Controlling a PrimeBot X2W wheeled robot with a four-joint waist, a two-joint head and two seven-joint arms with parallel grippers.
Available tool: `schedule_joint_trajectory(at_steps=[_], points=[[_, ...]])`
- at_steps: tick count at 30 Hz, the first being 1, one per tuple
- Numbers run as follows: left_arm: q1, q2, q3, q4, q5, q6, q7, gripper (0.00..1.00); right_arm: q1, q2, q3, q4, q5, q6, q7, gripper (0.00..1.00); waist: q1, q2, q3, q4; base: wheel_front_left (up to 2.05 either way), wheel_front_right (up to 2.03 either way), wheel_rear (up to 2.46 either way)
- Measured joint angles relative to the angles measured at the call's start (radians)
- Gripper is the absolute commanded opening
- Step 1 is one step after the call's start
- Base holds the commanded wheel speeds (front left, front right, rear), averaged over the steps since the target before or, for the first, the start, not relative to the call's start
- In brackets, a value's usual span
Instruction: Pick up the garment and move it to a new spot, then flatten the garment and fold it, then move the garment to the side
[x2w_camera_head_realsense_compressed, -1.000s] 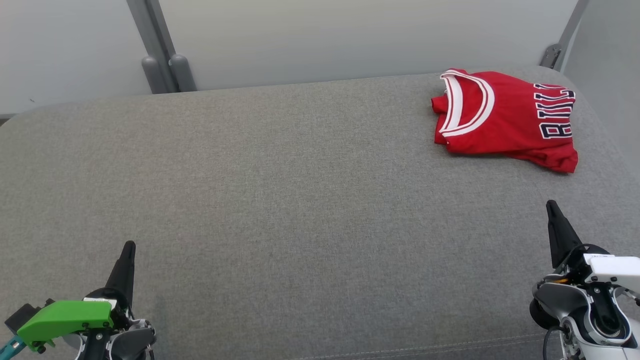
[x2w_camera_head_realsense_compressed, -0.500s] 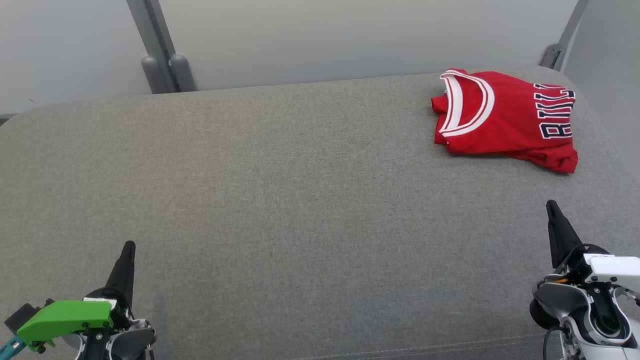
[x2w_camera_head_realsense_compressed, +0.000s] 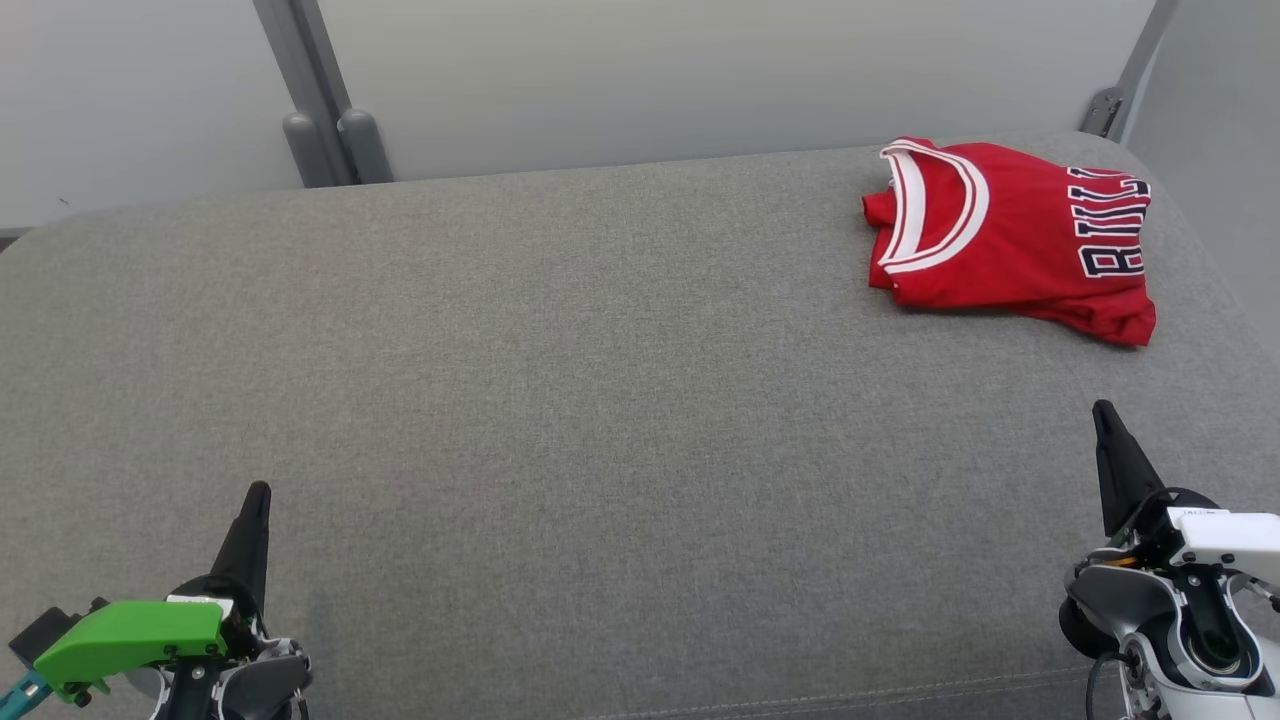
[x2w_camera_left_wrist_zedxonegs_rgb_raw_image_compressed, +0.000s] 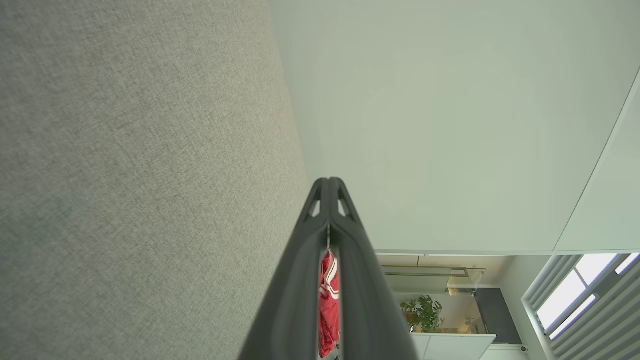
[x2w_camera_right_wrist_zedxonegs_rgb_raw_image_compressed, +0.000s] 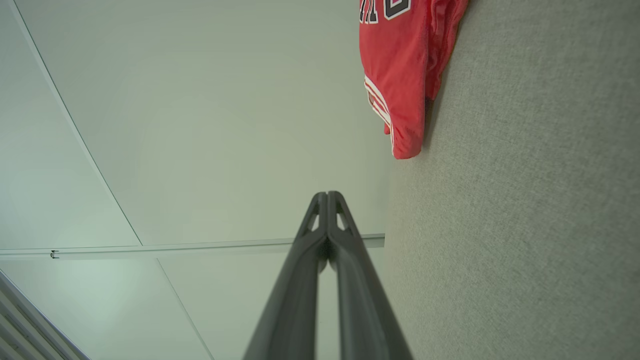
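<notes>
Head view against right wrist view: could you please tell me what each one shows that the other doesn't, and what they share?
Head view: the left gripper, shut, the whole jersey with its white collar, and two grey posts.
Right wrist view: a striped edge of the jersey from close by, and a panel seam.
Shared: the red jersey lying folded on the grey cushion, and the right gripper, shut, apart from it.

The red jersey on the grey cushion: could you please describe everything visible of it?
The red jersey looks like thin, smooth sports fabric, with white striped trim at one opening and dark, white-edged lettering. It lies folded, slightly rumpled, at the far right of the grey cushion, touching nothing else.
</notes>
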Motion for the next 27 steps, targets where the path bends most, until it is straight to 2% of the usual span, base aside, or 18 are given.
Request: schedule_joint_trajectory(at_steps=[27], points=[[0.000,0.000,0.000,0.000,0.000,0.000,0.000,0.00,0.000,0.001,-0.002,-0.001,0.000,0.003,0.000,0.00,0.0000,0.0000,0.000,0.000,0.00,0.00,0.00]])
